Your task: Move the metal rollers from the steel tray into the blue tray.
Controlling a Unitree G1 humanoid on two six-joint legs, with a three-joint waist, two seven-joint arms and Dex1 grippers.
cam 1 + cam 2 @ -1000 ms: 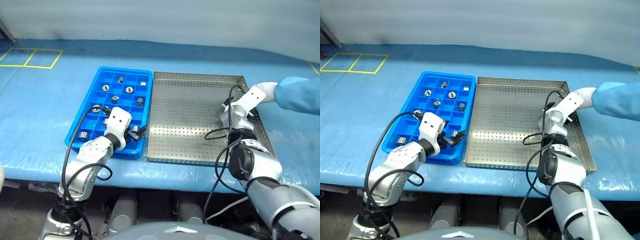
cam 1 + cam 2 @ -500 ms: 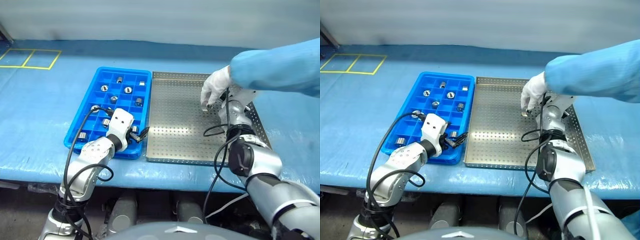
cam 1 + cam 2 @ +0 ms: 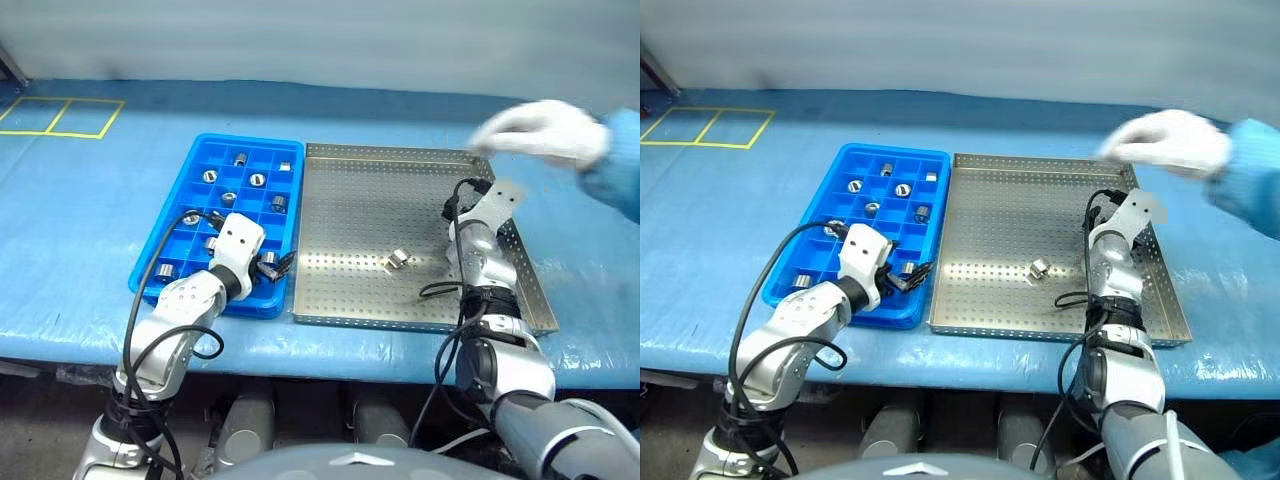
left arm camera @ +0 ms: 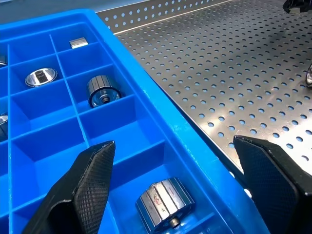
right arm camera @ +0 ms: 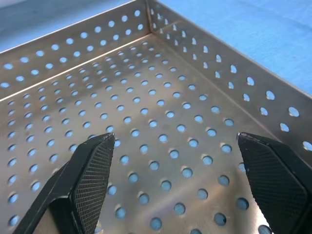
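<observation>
The blue tray (image 3: 222, 222) lies on the left part of the blue-covered tabletop (image 3: 80, 220), its long side running from the near edge toward the far edge. Several metal rollers (image 3: 258, 180) sit singly in its compartments, some upright with the central hole facing up, others on their sides. The left hand (image 3: 275, 266) hovers over the tray's near right corner, fingers spread wide and holding nothing. In the left wrist view one roller (image 4: 165, 201) lies on its side in the compartment between the two fingertips (image 4: 92, 175), its axis level and its end stub pointing toward the camera; another roller (image 4: 102, 91) lies on its side two compartments farther along the same row.

Touching the blue tray's right rim is the steel tray (image 3: 350, 200). One roller (image 3: 398, 260) rests on its perforated floor, nearer the near rim than the far rim and slightly left of centre; it seems tipped on its side, though which way its axis points cannot be told. The right hand (image 3: 470, 197) is over the tray's right part, near the far right corner, well apart from that roller, which lies to its near left. Its fingers (image 5: 92, 170) stand wide open and empty above bare perforated metal.

A person's white-gloved hand (image 3: 545, 132), blurred, is above the tray's far right corner.
</observation>
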